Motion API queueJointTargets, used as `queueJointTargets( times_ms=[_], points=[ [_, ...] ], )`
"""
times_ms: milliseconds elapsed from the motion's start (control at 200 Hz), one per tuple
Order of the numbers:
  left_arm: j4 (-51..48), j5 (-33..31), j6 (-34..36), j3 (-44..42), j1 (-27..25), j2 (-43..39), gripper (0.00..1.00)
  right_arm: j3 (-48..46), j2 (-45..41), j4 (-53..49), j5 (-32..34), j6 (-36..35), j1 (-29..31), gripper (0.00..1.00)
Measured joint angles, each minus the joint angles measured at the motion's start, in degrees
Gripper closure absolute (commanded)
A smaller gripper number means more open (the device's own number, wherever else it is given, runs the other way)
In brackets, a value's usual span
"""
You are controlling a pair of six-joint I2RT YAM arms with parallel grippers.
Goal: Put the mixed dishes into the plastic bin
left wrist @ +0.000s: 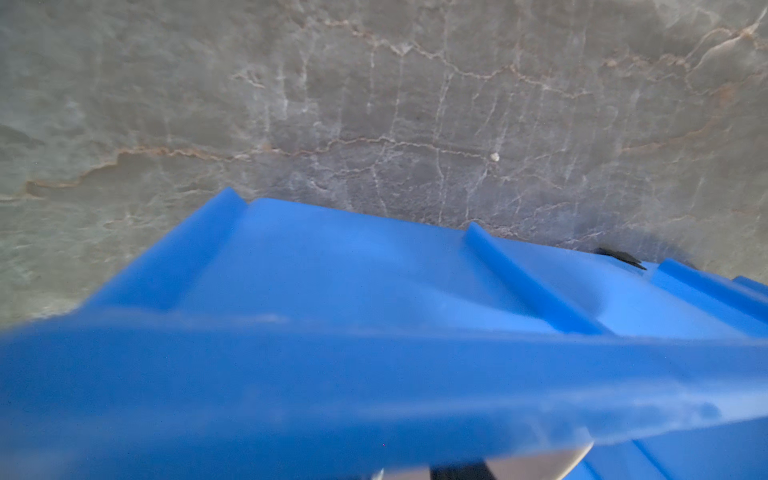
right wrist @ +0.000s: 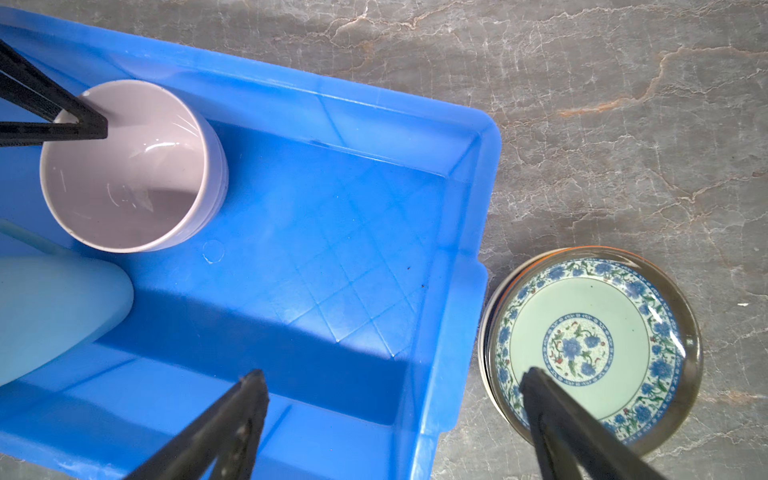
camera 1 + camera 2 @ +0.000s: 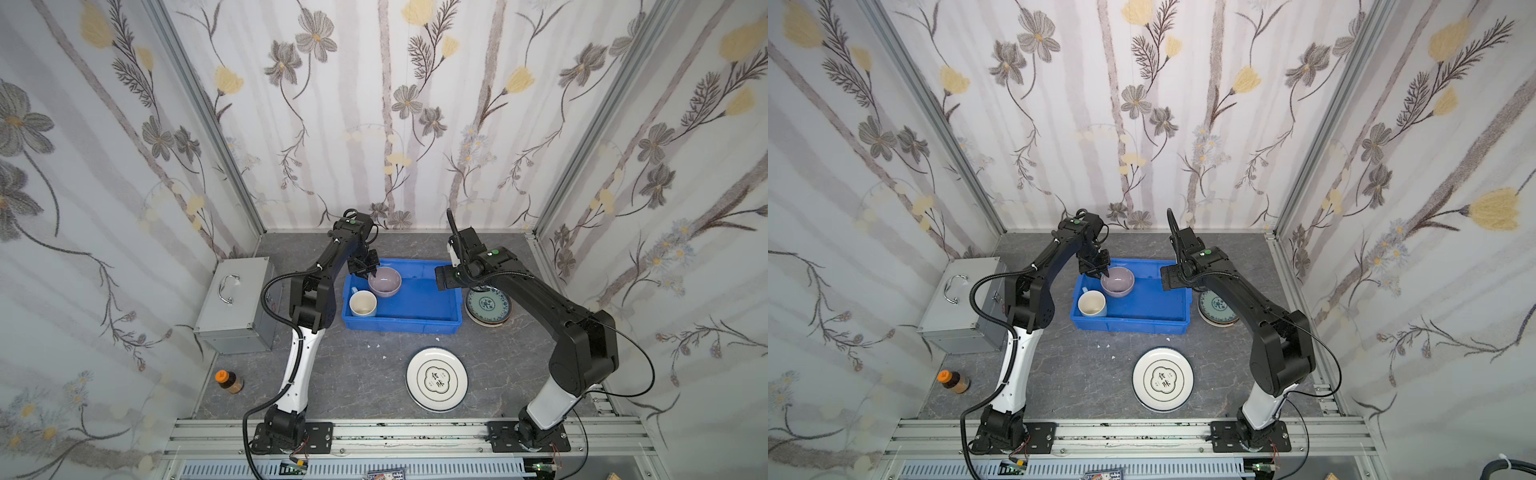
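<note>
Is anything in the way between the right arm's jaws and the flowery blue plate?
Nothing visible. The open jaws hang above the teal-patterned plate, one tip over it, the other over the plastic bin. Only the bin's low wall lies between plate and bin floor.

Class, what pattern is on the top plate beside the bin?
The top plate is pale green with blue floral border and centre; clearest in right wrist view.

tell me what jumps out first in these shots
The bright blue bin at mid-table grabs the eye, with a lilac bowl and pale blue mug inside its left end and the left gripper at the bowl's rim. A white plate lies in front, a teal-patterned plate beside its right end near the open right gripper.
</note>
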Motion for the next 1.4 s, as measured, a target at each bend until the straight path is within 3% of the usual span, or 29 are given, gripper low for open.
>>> queueJointTargets(
  times_ms=[719,1399],
  points=[
    [2.2,5.7,-5.1,5.6,-7.1,3.3,0.80,-6.6,-6.8,0.0,2.4,1.6,-0.1,0.05],
    [14.4,9.9,-14.1,6.8,-11.6,6.4,0.76,-12.4,-14.1,-0.1,5.9,3.6,-1.2,0.04]
  ],
)
